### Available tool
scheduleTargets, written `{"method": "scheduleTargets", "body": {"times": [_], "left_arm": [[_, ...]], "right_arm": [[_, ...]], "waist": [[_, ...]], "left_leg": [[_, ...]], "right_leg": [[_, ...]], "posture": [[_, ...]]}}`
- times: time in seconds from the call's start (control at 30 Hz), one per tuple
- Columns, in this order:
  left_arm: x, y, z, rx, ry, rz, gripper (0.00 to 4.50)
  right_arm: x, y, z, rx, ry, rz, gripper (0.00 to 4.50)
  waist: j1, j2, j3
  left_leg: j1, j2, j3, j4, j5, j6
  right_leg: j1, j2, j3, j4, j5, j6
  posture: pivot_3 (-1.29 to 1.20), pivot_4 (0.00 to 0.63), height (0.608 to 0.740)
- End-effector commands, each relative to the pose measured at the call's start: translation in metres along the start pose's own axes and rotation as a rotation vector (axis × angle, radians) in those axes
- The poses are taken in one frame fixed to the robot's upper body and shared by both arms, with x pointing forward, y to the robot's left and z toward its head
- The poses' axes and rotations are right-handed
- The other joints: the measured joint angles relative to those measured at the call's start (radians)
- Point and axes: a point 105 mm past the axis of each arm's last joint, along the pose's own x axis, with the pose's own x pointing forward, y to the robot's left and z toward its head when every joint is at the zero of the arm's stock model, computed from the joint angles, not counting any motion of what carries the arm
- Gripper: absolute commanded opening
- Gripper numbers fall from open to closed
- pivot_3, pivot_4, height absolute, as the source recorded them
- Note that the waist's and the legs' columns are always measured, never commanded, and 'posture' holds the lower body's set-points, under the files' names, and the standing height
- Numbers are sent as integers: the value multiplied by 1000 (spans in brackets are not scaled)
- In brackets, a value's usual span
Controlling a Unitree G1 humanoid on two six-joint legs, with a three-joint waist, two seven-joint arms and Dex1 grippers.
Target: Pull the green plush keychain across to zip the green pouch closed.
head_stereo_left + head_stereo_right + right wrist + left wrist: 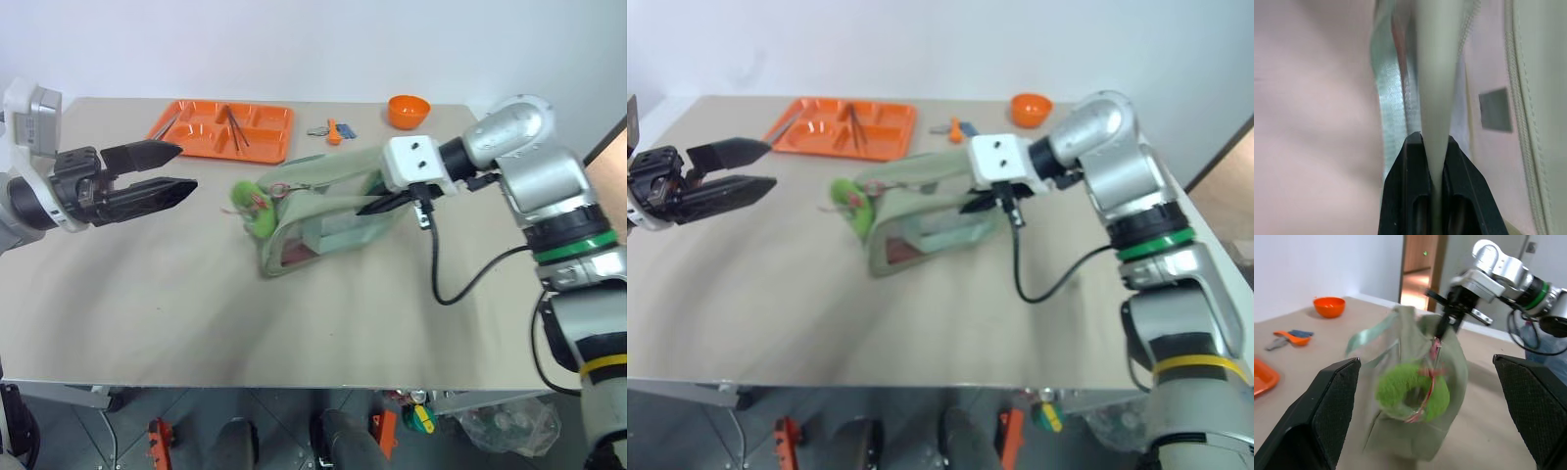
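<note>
The green pouch (323, 220) lies mid-table, its clear window facing the front edge. At its left end hangs the green plush keychain (253, 206), a lime fuzzy ball with reddish string. My right gripper (377, 204) is shut on a fold of the pouch's pale fabric (1435, 73) at the pouch's right end, and its fingers (1415, 166) pinch the fold tightly. My left gripper (186, 166) hovers open to the left of the keychain, apart from it and pointing toward it. In the left wrist view the keychain (1410, 389) sits between the spread fingers (1327, 406), farther ahead.
An orange tray (196, 137) holding utensils sits at the back left. An orange bowl (408, 110) and small orange and blue items (333, 129) lie along the back edge. A black cable (441, 274) loops down from my right wrist over the table.
</note>
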Motion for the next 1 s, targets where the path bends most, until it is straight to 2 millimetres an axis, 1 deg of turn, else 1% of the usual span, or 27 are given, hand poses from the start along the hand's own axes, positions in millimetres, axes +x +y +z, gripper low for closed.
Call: {"method": "scheduleTargets", "body": {"times": [0.03,0.1,0.17,0.23,0.3,0.37,0.5,0.57,0.63,0.73,0.83,1.0], "left_arm": [[-2,-5,11,44,-32,-13,4500],[-1,-5,12,44,-34,-16,4500],[0,-5,12,42,-36,-19,4500],[0,-6,12,39,-38,-20,4500],[0,-6,12,37,-39,-21,4500],[0,-8,12,37,-40,-20,4500],[-3,-8,15,36,-47,-9,4500],[-4,-9,16,33,-53,-2,4500],[-5,-9,17,32,-54,1,4500],[-4,-9,17,29,-57,2,4500],[-3,-10,17,25,-60,-2,4500],[-2,-11,16,21,-63,-1,4500]], "right_arm": [[-10,7,12,-34,32,51,13],[-13,0,16,-27,43,6,13],[-12,-15,23,1,35,-66,13],[-7,-31,29,63,22,-138,13],[-1,-41,32,121,15,-181,13],[4,-40,35,164,-7,-170,13],[18,-23,44,194,-39,-99,13],[34,-19,49,247,-65,-88,13],[47,-20,55,333,-96,-100,13],[59,-25,62,421,-123,-120,13],[66,-29,73,454,-155,-121,13],[63,-29,80,417,-180,-119,13]], "waist": [[-10,0,0],[-18,0,0],[-23,0,0],[-27,1,0],[-29,1,0],[-29,1,0],[-18,1,0],[-20,0,0],[-24,0,0],[-28,0,0],[-34,0,0],[-51,0,0]], "left_leg": [[0,1,0,0,0,0],[1,2,-1,0,0,0],[1,4,-1,0,0,0],[2,5,-1,0,0,0],[3,6,-2,0,1,0],[3,7,-3,0,1,0],[0,6,-5,-1,1,0],[0,5,-5,-1,1,0],[0,5,-3,-1,0,-1],[1,7,-4,-1,1,-1],[2,8,-5,-1,1,-1],[3,12,-6,-1,1,-1]], "right_leg": [[0,1,0,0,0,0],[0,2,0,0,1,-1],[0,3,0,1,2,-3],[0,5,0,1,3,-6],[-1,6,0,2,4,-7],[-1,7,-1,2,4,-8],[-1,6,-5,2,1,-9],[-1,5,-5,2,1,-8],[-1,4,-3,2,1,-8],[-1,5,-3,2,2,-9],[-1,7,-4,3,2,-11],[-1,12,-4,4,4,-13]], "posture": [[0,150,740],[0,150,740],[0,150,740],[0,150,740],[0,150,740],[0,150,740],[0,150,740],[0,150,740],[0,150,740],[0,150,740],[0,150,740],[0,150,740]]}}
